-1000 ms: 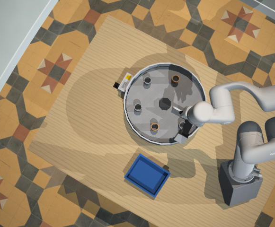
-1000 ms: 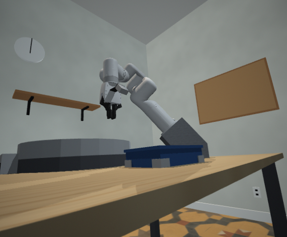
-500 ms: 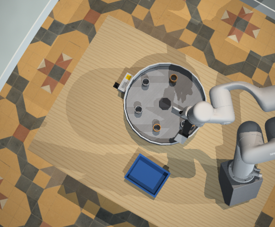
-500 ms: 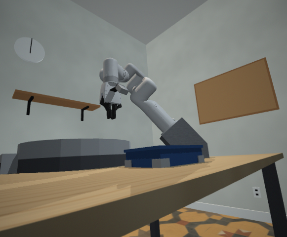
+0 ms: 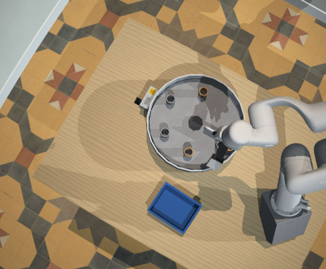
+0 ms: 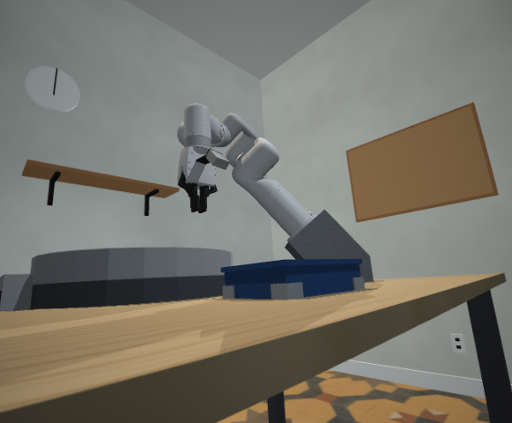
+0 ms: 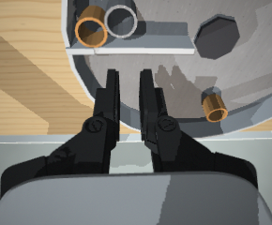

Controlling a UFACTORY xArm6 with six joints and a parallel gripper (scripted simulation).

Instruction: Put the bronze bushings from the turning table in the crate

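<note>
My gripper (image 6: pixel 198 211) (image 7: pixel 129 85) hangs high above the turning table (image 5: pixel 175 115) (image 6: pixel 169 262). Its fingers stand a narrow gap apart with nothing between them; the arm hides them in the top view. One bronze bushing (image 5: pixel 207 93) (image 7: pixel 212 100) stands on the far side of the table. Another bronze bushing (image 5: pixel 184 152) stands on the crate's side. A third bronze bushing (image 5: pixel 228 150) (image 7: pixel 95 11), partly hidden by the arm, is close beside a steel bushing (image 5: pixel 216 144) (image 7: pixel 121 37). Two more steel bushings (image 5: pixel 170 102) (image 5: pixel 165 136) stand at the left. The blue crate (image 5: pixel 157 196) (image 6: pixel 292 263) is empty.
A thin light bar (image 5: pixel 210 129) (image 7: pixel 145 51) reaches from the rim towards the dark central hub (image 5: pixel 195 123) (image 7: pixel 217 37). A raised wall rings the turning table. A labelled box (image 5: pixel 147 98) sits against its left side. The arm's base block (image 5: pixel 287 227) stands at the right.
</note>
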